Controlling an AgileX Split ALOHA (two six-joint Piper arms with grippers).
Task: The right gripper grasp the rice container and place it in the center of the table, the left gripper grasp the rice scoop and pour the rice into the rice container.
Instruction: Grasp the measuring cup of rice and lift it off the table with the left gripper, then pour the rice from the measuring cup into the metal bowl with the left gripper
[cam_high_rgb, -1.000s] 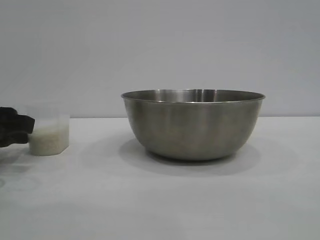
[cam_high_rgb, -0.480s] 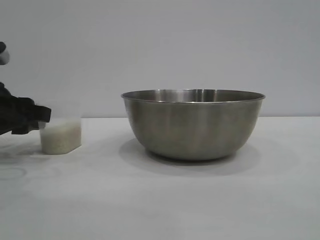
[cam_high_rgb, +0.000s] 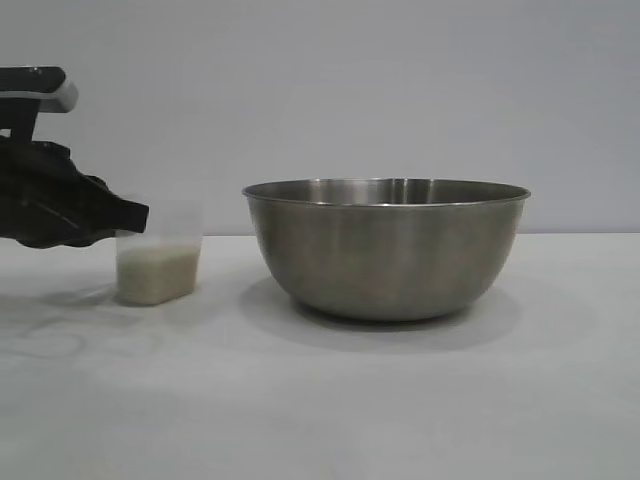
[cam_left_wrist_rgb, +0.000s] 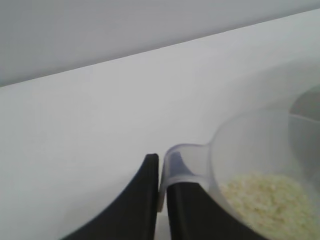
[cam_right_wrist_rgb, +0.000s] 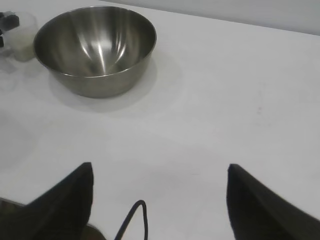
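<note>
Place: a plain test room, like a lab, not a home kitchen.
Table (cam_high_rgb: 400, 400): big, flat and white, with no cloth and no marks.
Wall (cam_high_rgb: 350, 90): bare and grey, right behind the table.
Robot arm (cam_high_rgb: 50, 195): black, reaching in from the left side. This shows it is a place for robot tests.
Things out: only a steel bowl (cam_high_rgb: 385, 250) and a small plastic cup (cam_high_rgb: 158, 265) with rice (cam_high_rgb: 157, 275) in it.
Cable (cam_right_wrist_rgb: 131, 220): a thin black one seen by the right arm's camera.
</note>
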